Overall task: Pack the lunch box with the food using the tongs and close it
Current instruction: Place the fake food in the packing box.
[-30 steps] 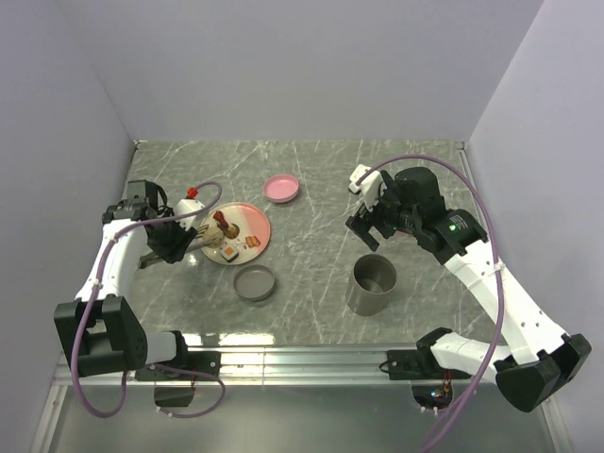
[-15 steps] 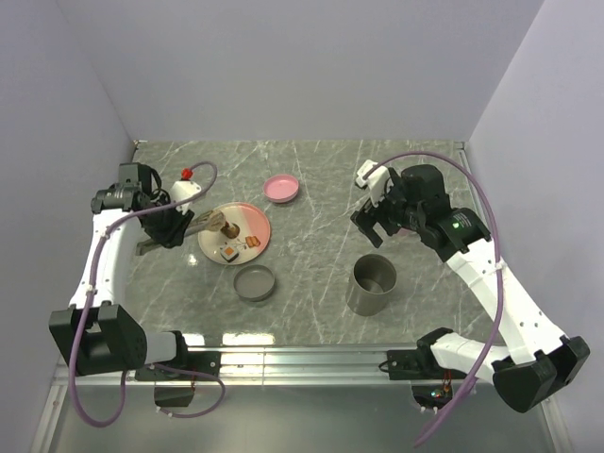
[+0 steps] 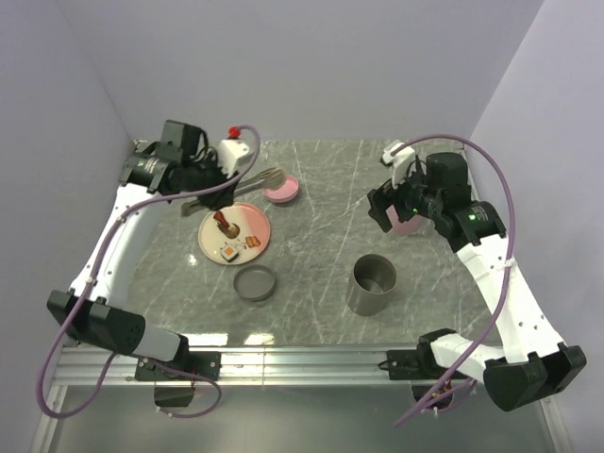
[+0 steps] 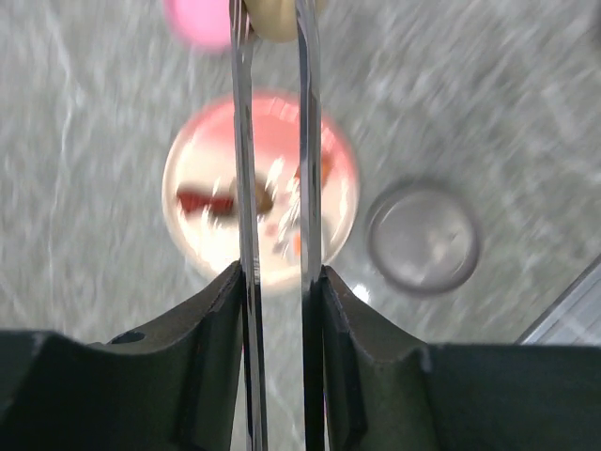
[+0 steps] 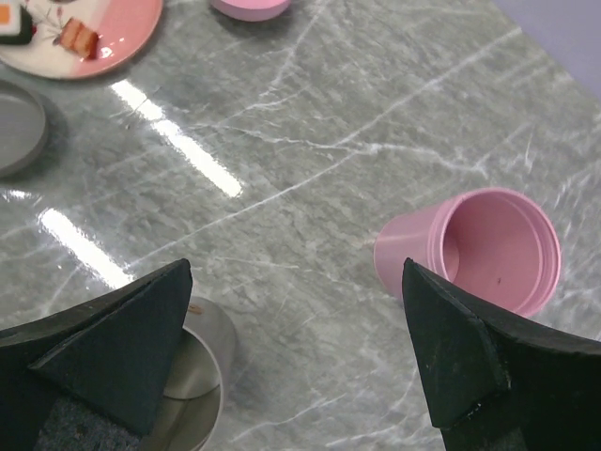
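Observation:
My left gripper (image 3: 209, 189) (image 4: 279, 272) is shut on the silver tongs (image 3: 250, 179) (image 4: 245, 188), both arms pinched between its fingers. The tongs hang above the table, their tips over the pink lid (image 3: 283, 189). A blurred beige bit sits between the arms at their far end. The food lies on the pink plate (image 3: 253, 223) (image 4: 202, 249): a dark brown lump (image 3: 224, 226) and orange-and-white bits (image 3: 229, 253). The lunch box's grey metal pot (image 3: 374, 283) stands open. My right gripper (image 3: 396, 212) (image 5: 297, 268) is open and holds nothing, above a pink cup (image 5: 488, 249).
A shallow grey lid (image 3: 255, 282) (image 4: 423, 240) lies just in front of the plate. The pink cup (image 3: 408, 225) stands right of centre, behind the grey pot (image 5: 202, 376). Purple-grey walls close in the left, back and right sides.
My left arm has lifted the tongs off the plate's left side, swung them toward the back and squeezed them narrower. My right arm has drawn back and right, uncovering the pink cup.

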You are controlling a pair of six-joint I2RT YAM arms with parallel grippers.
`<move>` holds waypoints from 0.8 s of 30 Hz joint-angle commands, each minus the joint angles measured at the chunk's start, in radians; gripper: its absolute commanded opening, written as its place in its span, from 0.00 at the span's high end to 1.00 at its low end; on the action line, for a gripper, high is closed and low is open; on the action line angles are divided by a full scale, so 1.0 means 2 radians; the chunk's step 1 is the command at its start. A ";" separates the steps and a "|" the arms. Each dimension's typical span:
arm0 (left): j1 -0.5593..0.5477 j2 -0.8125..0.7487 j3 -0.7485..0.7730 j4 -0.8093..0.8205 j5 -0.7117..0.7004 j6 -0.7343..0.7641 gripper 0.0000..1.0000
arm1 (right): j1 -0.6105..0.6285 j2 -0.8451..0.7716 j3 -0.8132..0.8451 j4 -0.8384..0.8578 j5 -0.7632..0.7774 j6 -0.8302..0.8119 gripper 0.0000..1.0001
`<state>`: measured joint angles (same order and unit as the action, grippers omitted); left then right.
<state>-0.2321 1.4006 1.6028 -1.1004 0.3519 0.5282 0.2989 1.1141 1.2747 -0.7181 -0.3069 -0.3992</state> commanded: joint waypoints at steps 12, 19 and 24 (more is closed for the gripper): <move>-0.194 0.218 0.233 0.183 0.040 -0.143 0.75 | -0.222 0.016 0.075 0.063 -0.113 0.196 0.00; -0.237 0.297 0.283 0.254 0.044 -0.179 0.75 | -0.346 0.015 0.091 0.121 -0.191 0.318 0.00; -0.253 0.325 0.281 0.295 0.040 -0.197 0.75 | -0.418 0.037 0.100 0.131 -0.247 0.353 0.00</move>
<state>-0.7208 2.0422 2.1143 -0.6338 0.4206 0.1856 -0.5049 1.1706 1.4258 -0.5171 -0.6827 0.2169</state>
